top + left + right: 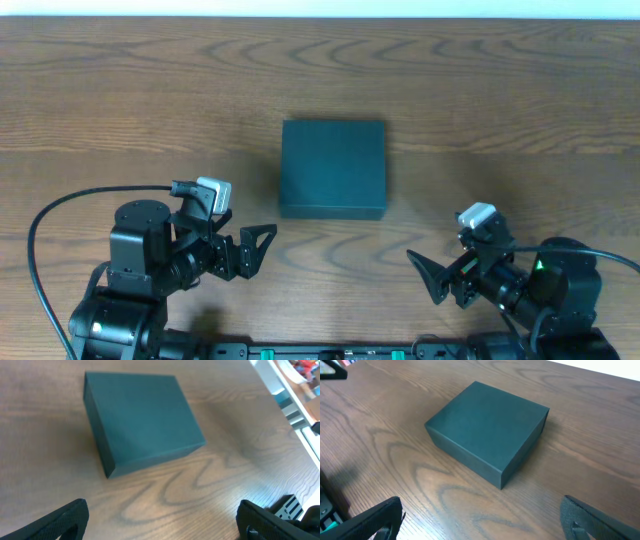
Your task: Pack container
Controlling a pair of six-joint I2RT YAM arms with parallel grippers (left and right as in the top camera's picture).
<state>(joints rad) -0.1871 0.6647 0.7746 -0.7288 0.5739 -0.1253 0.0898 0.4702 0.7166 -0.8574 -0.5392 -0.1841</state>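
From overhead, the container (333,168) lies flat about the middle of the bench (500,100), lid shut, its sides roughly square to the bench's edges. It sits well apart from both arms, which suggests it is placed where either can reach it. The left pincer (262,245) hangs near the bench's near edge, aimed toward the container's near left corner. The right pincer (425,275) mirrors it on the other side. Both stand wide and hold nothing. No goods to pack show anywhere on the wood, so I judge that the packing is either done or not begun; the shut lid alone cannot settle which. A pale strip (320,8) runs beyond the bench's far edge.

In the left wrist view, the container (140,415) appears upper left, one corner turned toward the camera, nothing resting on its matte lid. The left pincer (162,525) spreads so far that only its two dark fingers (65,520) show at the bottom corners, with bare wood between them. Past the bench's edge at upper right is a white ledge (280,385) with blurred coloured items I cannot name.

In the right wrist view, the container (487,430) sits a little above centre, seen corner-on, edges crisp and sides closed. The right pincer (485,525) is equally wide and empty. The bench is brown wood-grain laminate, smooth, with a slight sheen.
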